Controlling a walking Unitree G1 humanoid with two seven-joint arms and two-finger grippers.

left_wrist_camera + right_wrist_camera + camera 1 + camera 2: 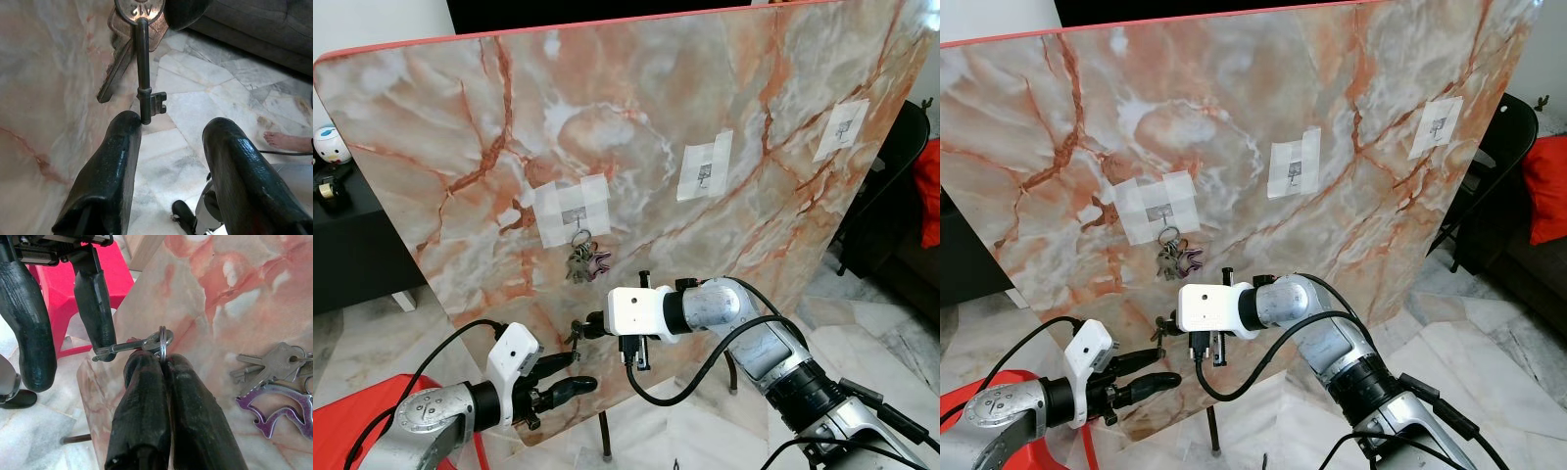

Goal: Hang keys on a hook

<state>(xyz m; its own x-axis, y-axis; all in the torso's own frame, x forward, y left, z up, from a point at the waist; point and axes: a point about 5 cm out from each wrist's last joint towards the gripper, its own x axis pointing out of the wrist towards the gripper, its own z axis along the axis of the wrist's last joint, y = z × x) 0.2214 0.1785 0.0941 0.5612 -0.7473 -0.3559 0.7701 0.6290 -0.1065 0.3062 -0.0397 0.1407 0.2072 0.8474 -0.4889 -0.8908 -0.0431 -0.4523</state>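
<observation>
A marble board (636, 127) stands tilted and carries three taped hooks: left (576, 210), middle (704, 173), right (842, 127). One bunch of keys (584, 259) with a purple tag (279, 404) hangs on the left hook. Below it my right gripper (164, 360) is shut on the ring (164, 339) of a second key set. Its dark long key (143, 63) points at my left gripper (171, 127). That gripper is open, and one finger (112, 161) touches the key's tip. In the left eye view the right gripper (582, 331) sits just above the left gripper (579, 370).
A red stool (352, 431) is at the lower left. A black cabinet (352, 235) stands left of the board, and a black chair (891, 186) and a dark sofa with a red cushion (930, 191) stand right of it. A person's bare foot (286, 140) rests on the marble floor.
</observation>
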